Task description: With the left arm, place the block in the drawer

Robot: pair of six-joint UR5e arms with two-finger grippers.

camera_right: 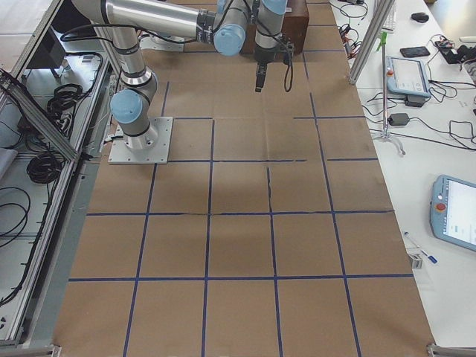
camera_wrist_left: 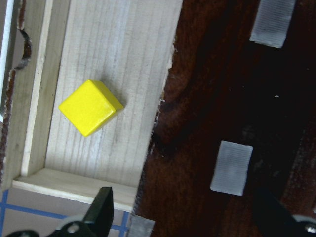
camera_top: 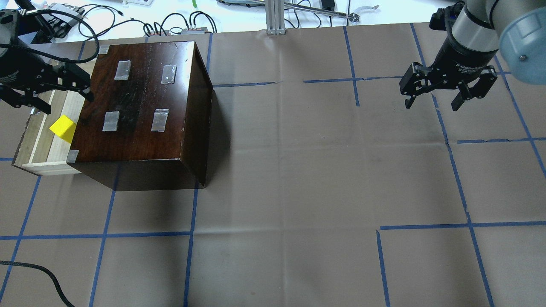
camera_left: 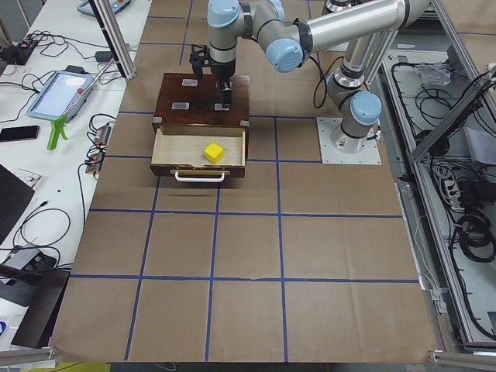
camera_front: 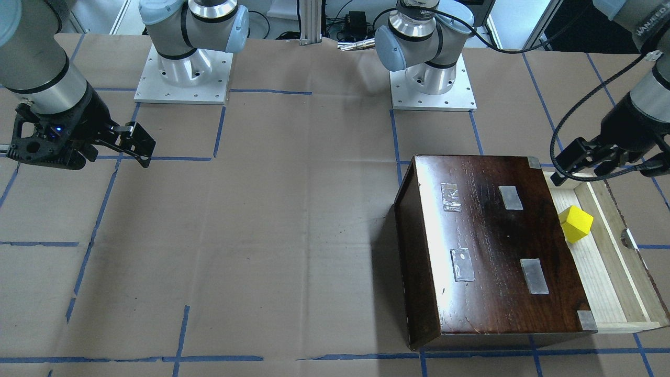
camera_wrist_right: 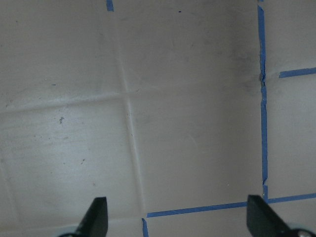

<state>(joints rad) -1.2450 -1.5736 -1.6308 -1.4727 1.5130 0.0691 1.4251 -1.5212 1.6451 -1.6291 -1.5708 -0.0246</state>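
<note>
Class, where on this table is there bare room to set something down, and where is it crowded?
Free: the table stretch between the box and the right arm, and the strip nearest the robot. In the drawer, bare floor either side of the block. Crowded: over the drawer, where the left arm hangs.

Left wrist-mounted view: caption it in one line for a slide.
Yellow block resting in the pulled-out drawer beside the dark box, left gripper open overhead, fingers empty.
</note>
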